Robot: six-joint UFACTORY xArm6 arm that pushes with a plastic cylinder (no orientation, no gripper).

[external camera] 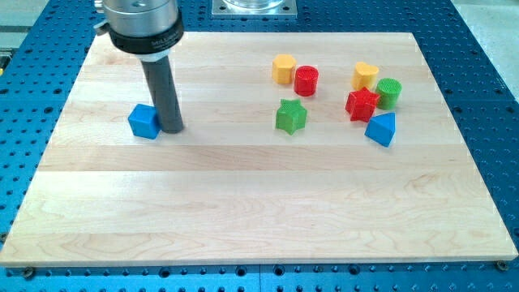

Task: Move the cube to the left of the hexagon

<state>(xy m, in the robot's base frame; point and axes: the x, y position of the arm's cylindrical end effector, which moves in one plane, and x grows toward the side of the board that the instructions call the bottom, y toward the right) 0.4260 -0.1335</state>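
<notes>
A blue cube (143, 122) lies on the wooden board at the view's left. My tip (171, 128) stands right beside the cube, at its right side, touching or nearly touching it. A yellow hexagon (283, 69) lies far to the view's right of the cube, near the board's top, with a red cylinder (306, 80) touching its right side.
A green star (291, 116) lies below the hexagon. Further right are a yellow heart (365, 76), a green cylinder (389, 92), a red star (362, 105) and a blue triangular block (381, 129). The wooden board (243, 203) rests on a blue perforated table.
</notes>
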